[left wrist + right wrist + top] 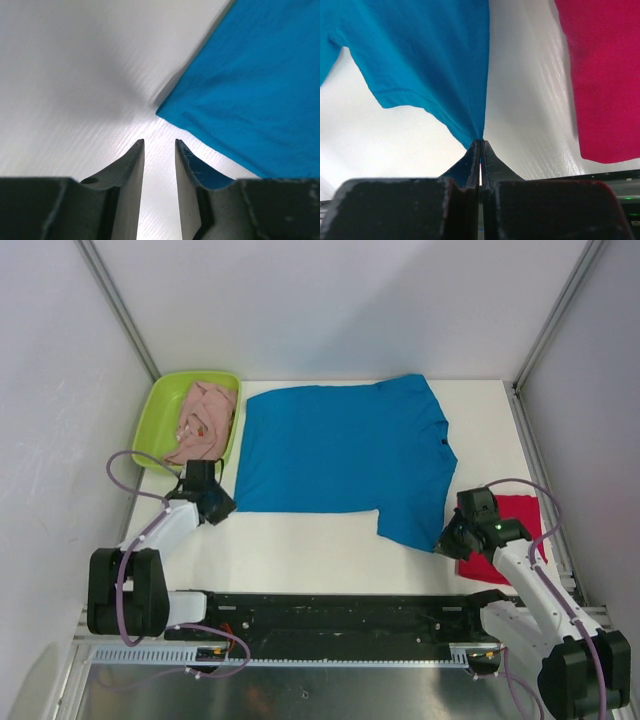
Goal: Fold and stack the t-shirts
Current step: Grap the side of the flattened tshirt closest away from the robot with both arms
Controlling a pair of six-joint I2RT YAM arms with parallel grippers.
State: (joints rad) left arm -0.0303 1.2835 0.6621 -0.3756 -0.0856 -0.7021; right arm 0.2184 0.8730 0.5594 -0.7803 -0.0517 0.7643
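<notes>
The bright blue t-shirt [340, 445] lies spread flat across the middle of the table. Its near left corner [165, 111] lies just ahead of my left gripper [159, 145], which is open, with bare table showing between the fingers. That gripper [222, 508] sits low at the shirt's left hem. My right gripper [480, 141] is shut on the tip of the blue shirt's near sleeve [465, 115], at the shirt's right front [445, 540]. The red t-shirt [510, 530] lies folded to the right of it [605, 75]. The pale pink t-shirt [203, 422] lies crumpled in the tray.
A lime-green plastic tray [155, 415] stands at the back left, against the left wall. The black rail with the arm bases [340, 615] runs along the near edge. Side posts and walls close in the table on left and right.
</notes>
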